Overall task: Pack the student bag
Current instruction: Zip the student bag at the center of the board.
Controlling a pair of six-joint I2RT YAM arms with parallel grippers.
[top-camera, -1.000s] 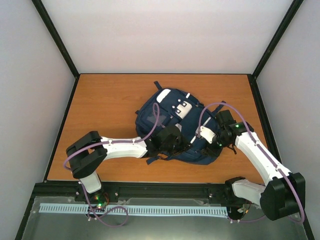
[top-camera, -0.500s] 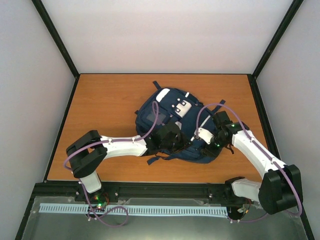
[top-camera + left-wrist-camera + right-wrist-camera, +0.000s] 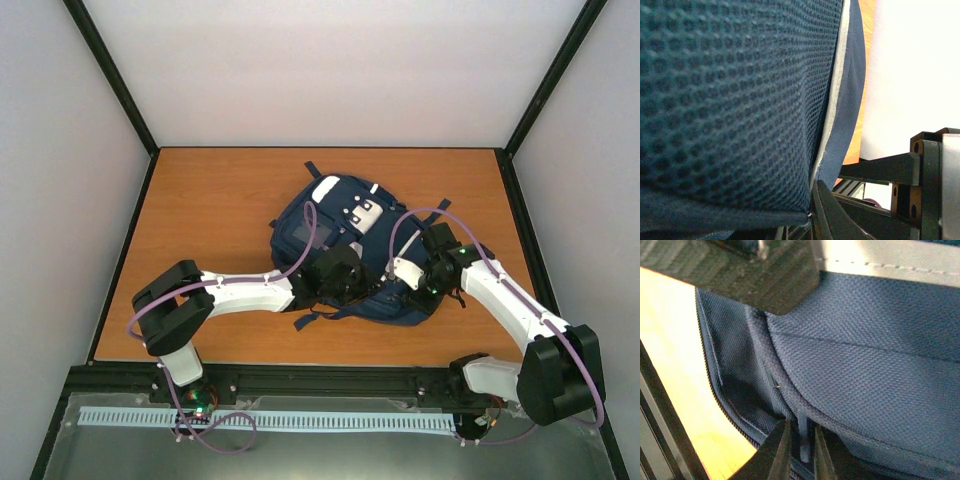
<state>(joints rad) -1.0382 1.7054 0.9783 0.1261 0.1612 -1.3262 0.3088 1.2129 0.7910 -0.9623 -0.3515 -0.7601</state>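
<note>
Right wrist view: the right gripper (image 3: 799, 452) pinches the zipper pull (image 3: 804, 436) of the student bag (image 3: 340, 215), which lies at the middle of the table (image 3: 220, 200). The left gripper (image 3: 340, 278) clamps the bag's mesh edge. Likely step: unzipping. Next comes a steady drag along the zipper.

Overhead, the light's even and sharp with soft shadows; at the left wrist the mesh of the student bag (image 3: 730, 100) blurs up close, and at the right wrist the table (image 3: 670, 340) glares yellow.
</note>
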